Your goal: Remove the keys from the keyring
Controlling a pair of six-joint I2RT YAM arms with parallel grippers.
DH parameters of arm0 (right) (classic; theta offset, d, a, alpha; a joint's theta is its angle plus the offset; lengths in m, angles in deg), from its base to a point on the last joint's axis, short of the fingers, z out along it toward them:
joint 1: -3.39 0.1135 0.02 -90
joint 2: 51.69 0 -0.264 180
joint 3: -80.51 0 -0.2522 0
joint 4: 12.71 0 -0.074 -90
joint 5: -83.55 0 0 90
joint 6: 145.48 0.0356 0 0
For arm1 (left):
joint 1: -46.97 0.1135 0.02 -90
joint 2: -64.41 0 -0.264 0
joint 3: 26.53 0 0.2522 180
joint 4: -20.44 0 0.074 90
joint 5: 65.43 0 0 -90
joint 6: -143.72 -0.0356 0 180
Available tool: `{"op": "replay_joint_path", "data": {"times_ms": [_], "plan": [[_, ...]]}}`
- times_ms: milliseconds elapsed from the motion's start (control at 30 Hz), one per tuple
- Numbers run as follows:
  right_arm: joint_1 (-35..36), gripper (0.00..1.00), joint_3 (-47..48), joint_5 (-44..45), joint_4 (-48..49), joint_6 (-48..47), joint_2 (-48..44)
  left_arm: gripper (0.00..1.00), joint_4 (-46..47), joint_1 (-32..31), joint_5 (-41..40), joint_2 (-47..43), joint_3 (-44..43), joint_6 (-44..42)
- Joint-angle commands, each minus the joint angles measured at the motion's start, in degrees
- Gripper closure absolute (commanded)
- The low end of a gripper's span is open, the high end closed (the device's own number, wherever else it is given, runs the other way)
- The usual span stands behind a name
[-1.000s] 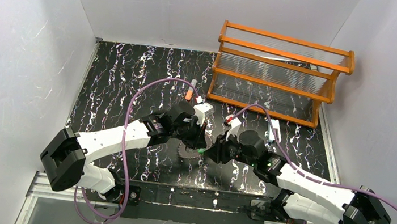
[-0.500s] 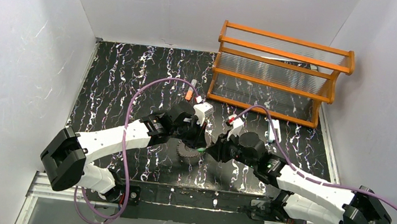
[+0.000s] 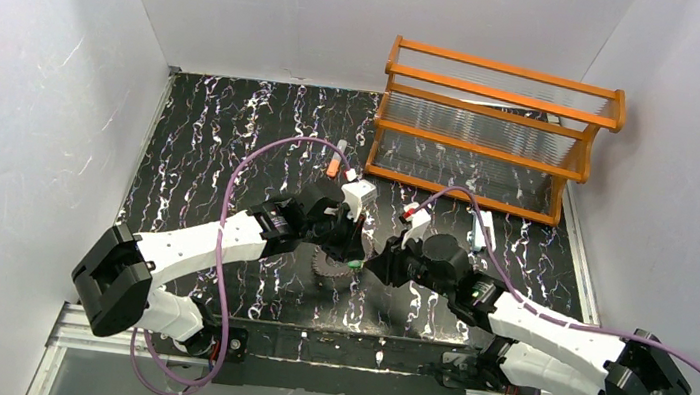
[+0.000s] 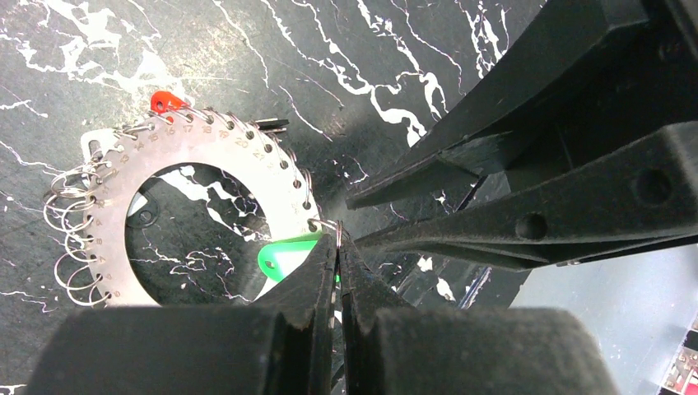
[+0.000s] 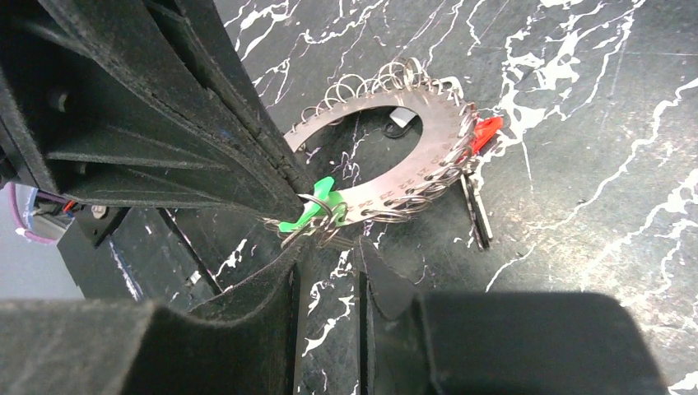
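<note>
Two grippers, one keyring (image 4: 206, 148)! The left gripper (image 4: 338, 243) is pinched tight, its tips right at the rim beside the green key (image 4: 284, 259). The right gripper (image 5: 329, 247) has its jaws apart, straddling the wire loops there. Three of the keys: one green, one red key (image 4: 167, 101) on the ring's far side from both grippers, and one dark key (image 5: 476, 210) near the red.

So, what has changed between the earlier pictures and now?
The right arm shifted slightly to the right, its gripper most; the right gripper is open near the green key. The left gripper stayed shut on the small wire loop at the rim of the keyring. Keyring, red key and rack did not move.
</note>
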Motion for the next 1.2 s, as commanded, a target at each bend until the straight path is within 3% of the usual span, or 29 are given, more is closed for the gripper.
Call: {"op": "replay_joint_path", "data": {"times_ms": [0,233,667,967,1167], "plan": [[0.16,0.68,-0.41,-2.79,5.22,-0.77,0.62,1.00,0.08,-0.20,0.75,-0.17,-2.67,-0.14],[0.17,0.67,-1.09,-1.16,6.30,-0.25,1.05,1.00,0.28,-0.14,1.33,0.03,-2.67,0.12],[0.10,0.76,-2.54,3.02,9.98,-1.20,4.03,1.00,0.64,-0.14,2.43,-0.51,-2.38,0.48],[0.14,0.67,-4.55,-0.49,16.77,-5.39,2.83,1.00,0.62,-0.13,2.80,-0.18,-2.36,0.48],[0.23,0.73,-4.51,-2.42,17.73,-7.57,3.69,1.00,0.64,-0.20,2.81,-0.20,-2.58,0.48]]}}
